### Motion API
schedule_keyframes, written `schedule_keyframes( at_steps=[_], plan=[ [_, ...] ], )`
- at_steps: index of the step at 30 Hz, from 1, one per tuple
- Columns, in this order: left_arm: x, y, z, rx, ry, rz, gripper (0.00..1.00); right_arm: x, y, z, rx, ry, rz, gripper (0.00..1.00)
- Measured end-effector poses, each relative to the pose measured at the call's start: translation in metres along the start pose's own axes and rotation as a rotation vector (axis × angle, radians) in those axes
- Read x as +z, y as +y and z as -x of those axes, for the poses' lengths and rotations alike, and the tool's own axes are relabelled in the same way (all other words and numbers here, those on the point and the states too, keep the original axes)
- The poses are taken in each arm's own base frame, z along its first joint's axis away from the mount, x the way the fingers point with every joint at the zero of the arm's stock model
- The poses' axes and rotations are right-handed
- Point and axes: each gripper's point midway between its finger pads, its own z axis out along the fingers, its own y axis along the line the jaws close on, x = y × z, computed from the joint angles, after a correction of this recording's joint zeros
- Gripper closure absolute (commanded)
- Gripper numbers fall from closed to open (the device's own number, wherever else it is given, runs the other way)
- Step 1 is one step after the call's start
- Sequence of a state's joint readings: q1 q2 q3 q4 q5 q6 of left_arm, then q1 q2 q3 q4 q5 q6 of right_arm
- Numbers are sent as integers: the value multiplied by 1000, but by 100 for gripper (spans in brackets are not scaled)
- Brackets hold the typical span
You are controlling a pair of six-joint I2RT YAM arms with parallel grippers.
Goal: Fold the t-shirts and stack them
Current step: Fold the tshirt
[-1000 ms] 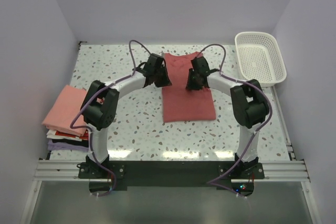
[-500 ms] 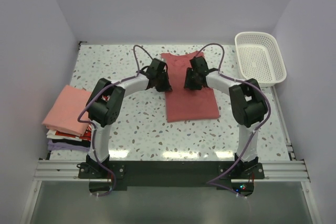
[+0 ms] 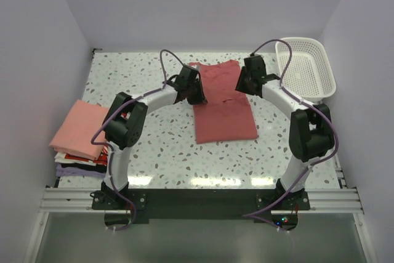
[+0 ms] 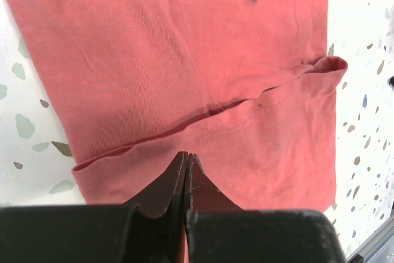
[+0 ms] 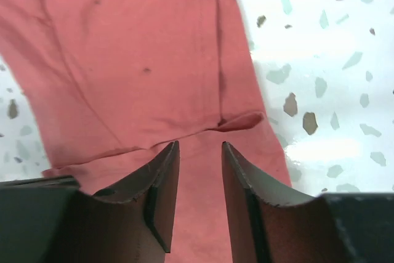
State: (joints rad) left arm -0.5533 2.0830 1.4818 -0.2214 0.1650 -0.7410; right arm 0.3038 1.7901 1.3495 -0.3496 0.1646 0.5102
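Note:
A brick-red t-shirt (image 3: 225, 106) lies flat in the middle of the table, with a fold crease (image 4: 203, 115) running across it. My left gripper (image 3: 198, 93) is shut, and its tips (image 4: 186, 156) rest over the shirt's left part just short of the crease; the cloth around them lies flat. Open, with nothing between its fingers, my right gripper (image 3: 244, 86) hovers over the shirt's right edge (image 5: 200, 145), near a small raised lip of cloth (image 5: 243, 121). A stack of folded t-shirts, topped by a salmon-pink one (image 3: 77, 129) with a lavender one (image 3: 72, 169) below, sits at the left table edge.
A white lattice basket (image 3: 306, 66) stands at the back right corner. Speckled tabletop (image 3: 160, 152) surrounds the shirt. Walls close in on the left, back and right.
My right gripper has opened and pulled back to the right, off the shirt's middle. The shirt shifted slightly to the right. My left gripper stayed shut and moved a little right.

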Motion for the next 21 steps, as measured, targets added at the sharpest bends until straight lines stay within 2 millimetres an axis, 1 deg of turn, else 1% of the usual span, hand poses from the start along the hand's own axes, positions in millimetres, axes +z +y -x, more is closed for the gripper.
schedule_keyframes(
  at_steps=[3, 5, 9, 11, 13, 21],
  plan=[
    [4, 0, 2, 1, -5, -2, 100, 10, -14, -13, 1, 33, -36, 66],
    [9, 2, 2, 0, -7, 5, 100, 22, -21, -25, -3, 66, -59, 66],
    [21, 16, -4, -5, 1, 47, 100, 47, -37, -50, -9, 135, -110, 67],
    [25, 20, -4, -14, -3, 58, 100, 57, -46, -61, -9, 160, -143, 68],
    [25, 22, -2, -25, -16, 75, 100, 58, -47, -56, -3, 146, -144, 68],
    [25, 34, 1, -67, -52, 142, 100, 60, -49, -56, 18, 147, -146, 68]
  ],
)
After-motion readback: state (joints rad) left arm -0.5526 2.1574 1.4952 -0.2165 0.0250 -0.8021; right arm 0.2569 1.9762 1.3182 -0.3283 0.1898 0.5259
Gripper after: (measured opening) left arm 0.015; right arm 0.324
